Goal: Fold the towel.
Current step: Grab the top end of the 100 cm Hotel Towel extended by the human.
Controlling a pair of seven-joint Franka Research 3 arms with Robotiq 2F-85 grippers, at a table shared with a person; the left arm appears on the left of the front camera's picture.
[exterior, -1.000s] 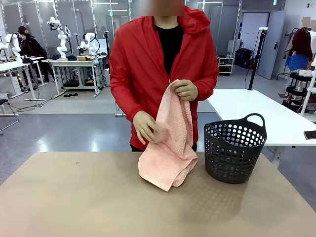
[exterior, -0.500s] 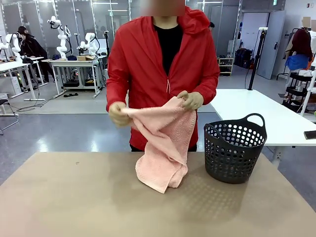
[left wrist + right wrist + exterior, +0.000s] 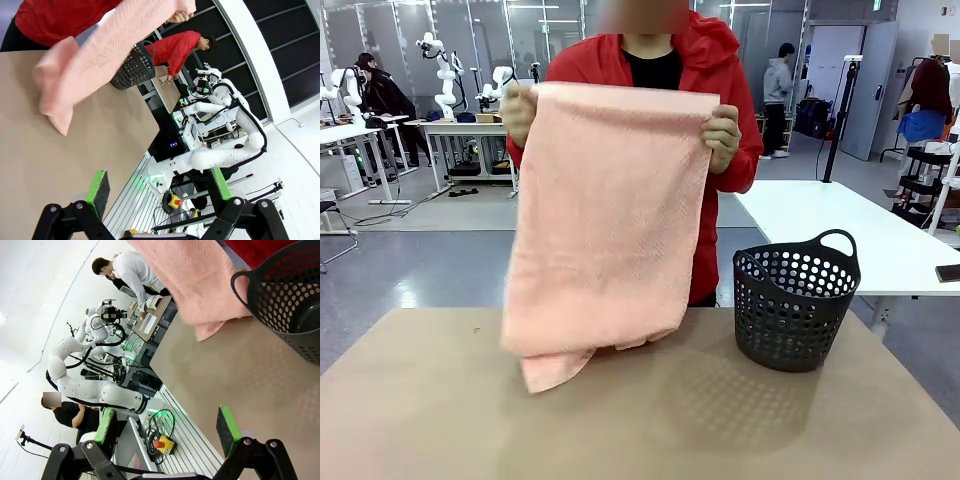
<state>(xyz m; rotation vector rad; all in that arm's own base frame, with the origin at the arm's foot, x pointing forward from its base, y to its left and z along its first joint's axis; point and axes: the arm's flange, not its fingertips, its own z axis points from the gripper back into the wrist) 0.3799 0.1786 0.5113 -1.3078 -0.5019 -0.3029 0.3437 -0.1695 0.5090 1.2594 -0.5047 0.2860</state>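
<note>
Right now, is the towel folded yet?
Not yet. Done: the towel is out, beside the basket. In hand: the person's hands hold its top corners, spread open, bottom edge crumpled on the table. Left: every fold; the left gripper and right gripper stand open, away from it.

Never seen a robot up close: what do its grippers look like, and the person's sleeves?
The left gripper and right gripper are black jointed frames with silver bolts and green finger pads. The sleeves are long and red.
</note>
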